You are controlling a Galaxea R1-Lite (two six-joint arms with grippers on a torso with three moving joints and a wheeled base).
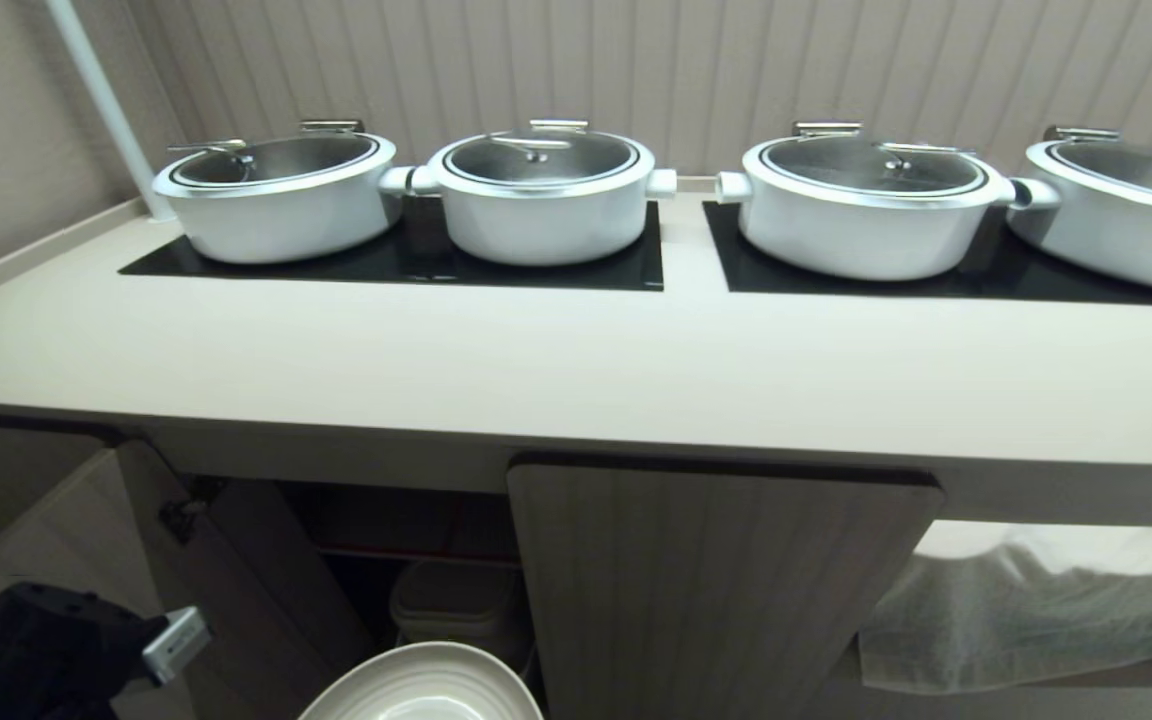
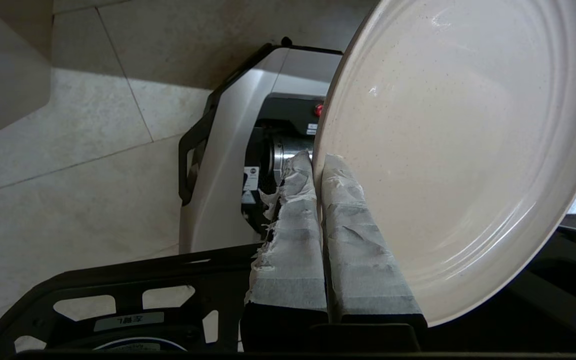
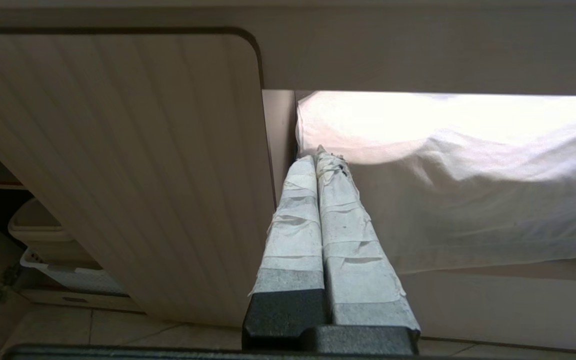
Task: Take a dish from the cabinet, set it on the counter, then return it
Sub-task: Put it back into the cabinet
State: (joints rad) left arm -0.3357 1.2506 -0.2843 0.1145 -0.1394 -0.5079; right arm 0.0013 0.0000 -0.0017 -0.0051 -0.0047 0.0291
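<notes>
The dish, an off-white round plate with a low rim, shows at the bottom edge of the head view, below the counter and in front of the cabinet's open dark interior. My left gripper is shut on the dish, its taped fingers pinching the rim, one on each face. The left arm reaches in from the lower left. My right gripper is shut on nothing and points at the gap beside the closed fluted cabinet door.
Several white lidded pots stand on black inset panels at the back of the counter. The cabinet's left door hangs open. A beige lidded tub sits under the red-edged shelf. White cloth hangs at the right.
</notes>
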